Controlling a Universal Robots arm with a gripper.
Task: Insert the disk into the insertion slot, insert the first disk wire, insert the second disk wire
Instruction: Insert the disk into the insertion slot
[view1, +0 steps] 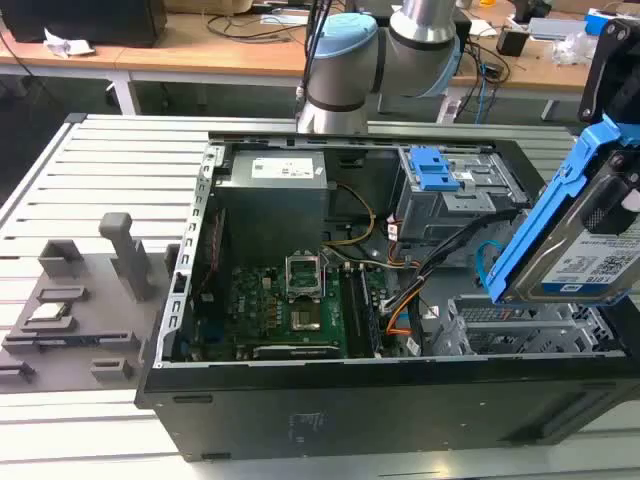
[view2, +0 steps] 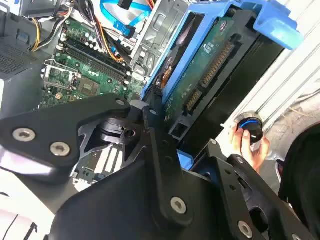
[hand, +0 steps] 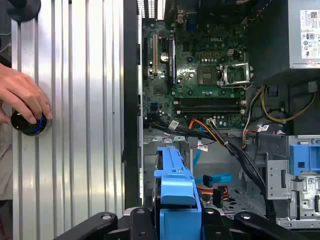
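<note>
Claw (hand: 174, 219) is pinching the disk (view1: 585, 235) by the sides of its blue carrier, with its fingers pressing on the frame in both wrist views. In the exterior view the disk is hanging at 3 o'clock, tilted, label side toward the camera. It is above the insertion slot (view1: 515, 322) at 4 o'clock and apart from it.

The connector edge (view2: 210, 67) is showing bare in the second wrist view, with no wire plugged in. A blue data cable (hand: 216, 178) is lying loose inside the computer case (view1: 300, 420). A person's hand (hand: 22, 95) is resting on a round button (hand: 30, 125) on the worktop (hand: 75, 125).

Judgement: step one, disk insertion, is in hand; neither wire step is begun. Seating is calling for the carrier levelled to the bay mouth and squared to its walls, then a straight push.
</note>
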